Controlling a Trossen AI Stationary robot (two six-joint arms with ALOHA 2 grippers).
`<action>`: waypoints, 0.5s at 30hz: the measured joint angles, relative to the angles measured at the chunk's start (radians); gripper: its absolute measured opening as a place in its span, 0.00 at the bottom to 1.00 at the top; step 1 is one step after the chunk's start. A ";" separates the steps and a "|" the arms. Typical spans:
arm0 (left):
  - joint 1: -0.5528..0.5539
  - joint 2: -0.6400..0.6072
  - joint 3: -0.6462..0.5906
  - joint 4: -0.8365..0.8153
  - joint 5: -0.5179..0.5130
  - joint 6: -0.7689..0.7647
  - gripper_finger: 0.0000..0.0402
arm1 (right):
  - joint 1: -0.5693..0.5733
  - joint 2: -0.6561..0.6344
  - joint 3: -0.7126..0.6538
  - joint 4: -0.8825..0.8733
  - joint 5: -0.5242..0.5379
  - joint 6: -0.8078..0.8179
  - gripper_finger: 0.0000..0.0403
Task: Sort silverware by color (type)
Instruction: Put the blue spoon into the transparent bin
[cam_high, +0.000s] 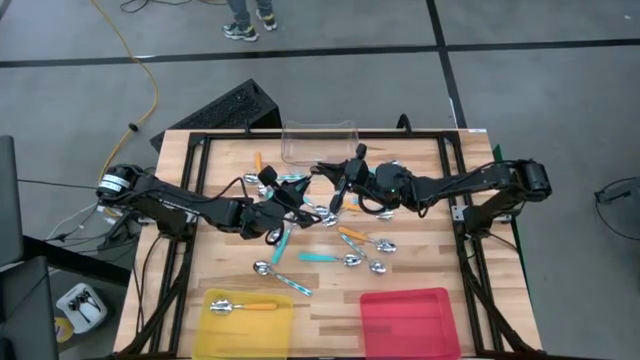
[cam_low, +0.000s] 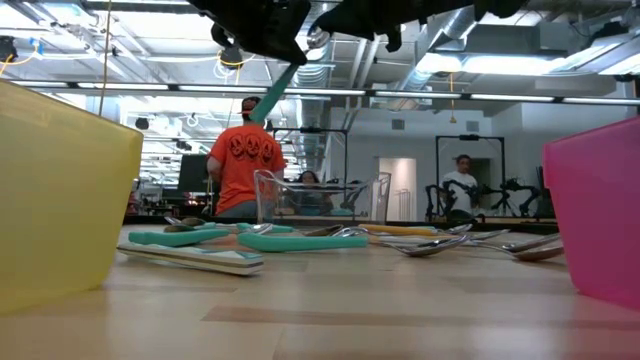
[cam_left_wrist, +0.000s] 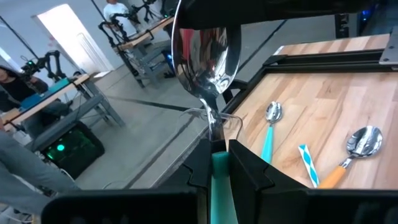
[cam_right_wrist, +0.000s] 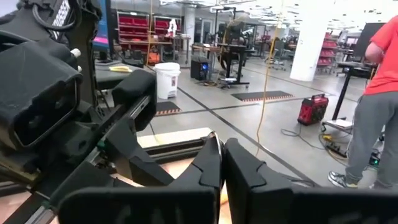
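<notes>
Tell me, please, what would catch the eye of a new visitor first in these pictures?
First, the two dark arms meeting above the table's middle: the left gripper holds a teal-handled spoon with a shiny metal bowl, raised off the wood. Below them, loose teal, orange and silver spoons lie scattered. At the near edge sits a flat yellow tray with one orange-handled spoon, beside a flat red tray.

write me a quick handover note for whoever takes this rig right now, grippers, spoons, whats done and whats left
Left gripper: shut on a teal-handled spoon, lifted above the table's middle.
Right gripper: shut, raised close beside the left one near the clear tub; holding the bowl end of the same spoon.
Done: one orange-handled spoon lies in the yellow tray. The red tray holds nothing.
Left: the loose pile of spoons at mid-table, teal, orange and plain metal handles, needs sorting, and the held spoon needs placing.
</notes>
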 joint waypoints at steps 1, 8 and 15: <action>0.000 0.000 0.000 -0.001 0.004 0.000 0.03 | 0.000 0.000 0.000 -0.002 0.000 0.000 0.06; -0.001 0.000 0.000 -0.008 0.022 0.025 0.11 | 0.001 0.000 0.000 -0.006 -0.008 0.002 0.06; -0.001 0.000 0.000 -0.005 0.039 0.069 0.30 | 0.002 0.002 0.000 -0.004 -0.024 0.005 0.06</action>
